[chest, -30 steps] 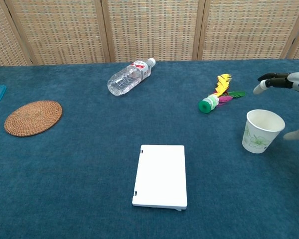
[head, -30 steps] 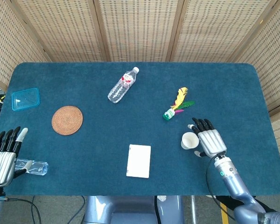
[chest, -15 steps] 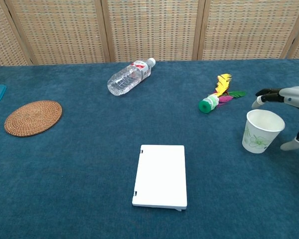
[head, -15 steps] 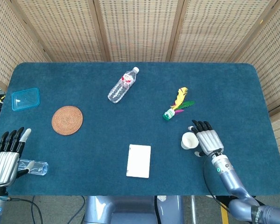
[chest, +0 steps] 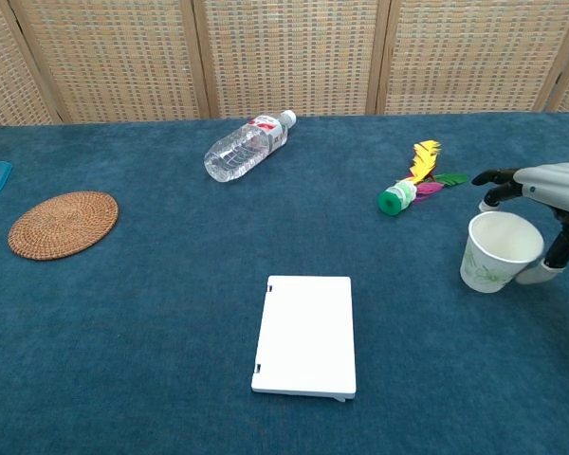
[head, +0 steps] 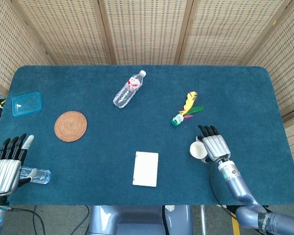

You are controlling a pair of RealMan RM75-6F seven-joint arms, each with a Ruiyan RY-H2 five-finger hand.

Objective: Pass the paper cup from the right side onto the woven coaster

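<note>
Rightward, right hand (chest: 542, 194) at upright cup (chest: 494, 250), thumb touching its side, fingers arched behind it, grip uncertain, coaster (head: 70, 126) far left, left hand (head: 6, 164) fingers spread.

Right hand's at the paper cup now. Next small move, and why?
Probably close the fingers on the paper cup before lifting. In the chest view the right hand wraps beside the cup, thumb at its wall, but a firm grip isn't evident. The cup stands upright on the table, and the woven coaster lies far to the left.

Matt paper cup (chest: 493, 252), rough woven coaster (head: 70, 126), napped blue tablecloth (head: 88, 161)
</note>
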